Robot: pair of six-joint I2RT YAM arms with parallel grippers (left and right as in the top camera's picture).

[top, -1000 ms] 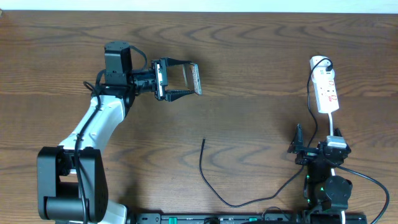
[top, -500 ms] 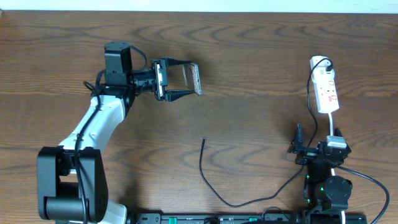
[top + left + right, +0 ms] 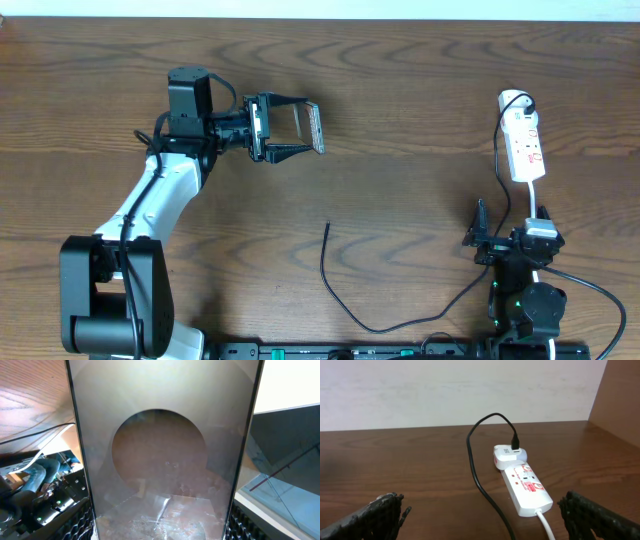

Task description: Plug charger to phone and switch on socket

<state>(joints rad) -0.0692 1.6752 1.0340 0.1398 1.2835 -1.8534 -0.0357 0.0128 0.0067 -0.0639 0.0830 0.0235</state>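
- The left gripper (image 3: 314,126) is clamped across the phone (image 3: 160,455), seemingly lifted off the bench (image 3: 420,60) and well apart from the socket (image 3: 525,145).
- The right gripper (image 3: 482,505) is spread wide and empty, near the socket and facing it.
- The likely step is bringing the phone to the charger (image 3: 335,290). Its plug tip lies loose between phone and socket, so keep the port end uncovered.
- Only the overhead view shows that tip. The overhead and right wrist views both show the socket's red markings.

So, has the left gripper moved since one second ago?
No. In the overhead view the left gripper, shut on the phone, is at the same place relative to the charger and the socket.
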